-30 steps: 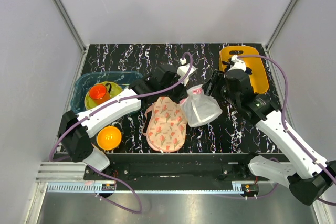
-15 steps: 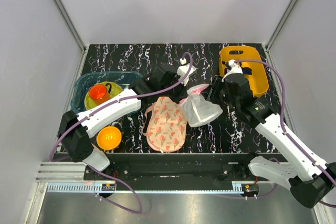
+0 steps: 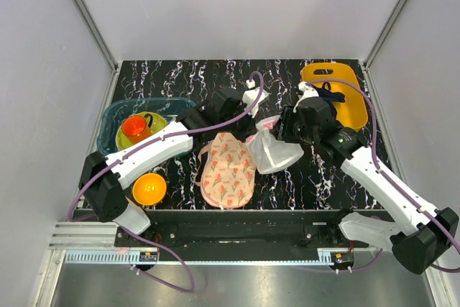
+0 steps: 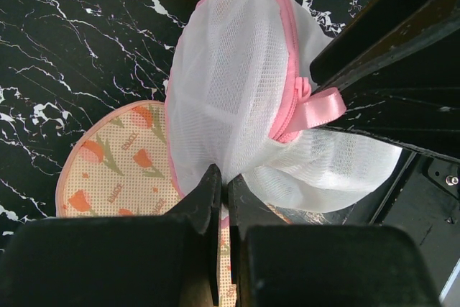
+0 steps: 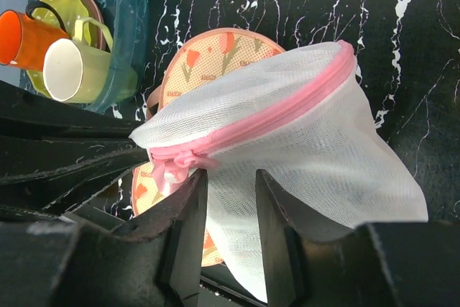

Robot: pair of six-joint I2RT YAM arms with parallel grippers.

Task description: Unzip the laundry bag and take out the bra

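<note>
Pinching the domed white-mesh laundry bag (image 4: 230, 84), left gripper (image 4: 224, 199); right gripper (image 5: 228, 186) spread under its pink zipper (image 5: 273, 109), floral pad (image 4: 115, 170) beside.

Lab booth: white panels (image 3: 237, 5), aluminium framing (image 3: 88, 16)

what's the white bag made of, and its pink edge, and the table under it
Laundry bag: looks like fine white synthetic mesh, matte, translucent; the weave grid shows. Pink trim: probably woven fabric zipper tape. Table: black, white-veined, marble-look; stone or laminate, cannot tell.
</note>
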